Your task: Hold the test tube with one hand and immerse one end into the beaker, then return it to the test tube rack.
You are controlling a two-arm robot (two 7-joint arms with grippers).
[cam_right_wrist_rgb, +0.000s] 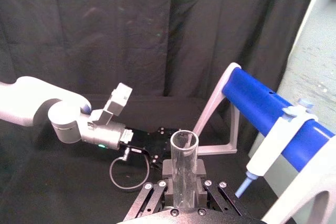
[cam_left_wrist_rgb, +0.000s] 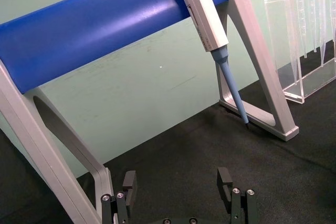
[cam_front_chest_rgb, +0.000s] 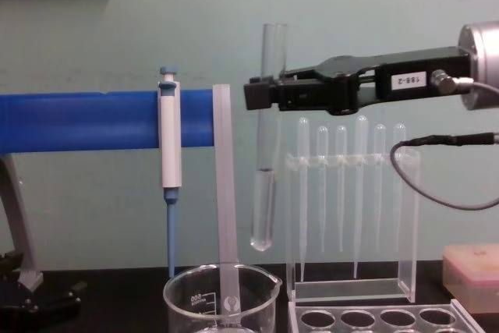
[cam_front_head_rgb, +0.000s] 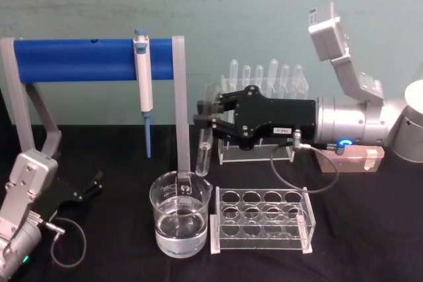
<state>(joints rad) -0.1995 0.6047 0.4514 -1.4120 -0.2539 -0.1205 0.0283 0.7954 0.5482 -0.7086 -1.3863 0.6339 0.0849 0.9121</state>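
My right gripper [cam_front_head_rgb: 205, 118] reaches in from the right and is shut on the test tube [cam_front_head_rgb: 203, 153], a clear glass tube held nearly upright at its upper half. In the chest view the test tube [cam_front_chest_rgb: 263, 208] hangs with its rounded bottom a little above the rim of the beaker [cam_front_chest_rgb: 181, 298], over the right side of its mouth, and the right gripper [cam_front_chest_rgb: 262, 95] clamps it. The beaker [cam_front_head_rgb: 162, 219] stands on the black table with clear liquid in it. The right wrist view looks down the test tube [cam_right_wrist_rgb: 184, 166]. My left gripper [cam_left_wrist_rgb: 177, 187] rests open at the left.
A blue bar on a grey frame [cam_front_head_rgb: 86, 59] carries a hanging blue-and-white pipettor [cam_front_head_rgb: 143, 77] just left of the tube. A rack of plastic pipettes [cam_front_head_rgb: 264, 77] stands behind the gripper. A clear rack with round holes [cam_front_head_rgb: 261, 219] sits right of the beaker. A pink box [cam_front_head_rgb: 353, 158] lies far right.
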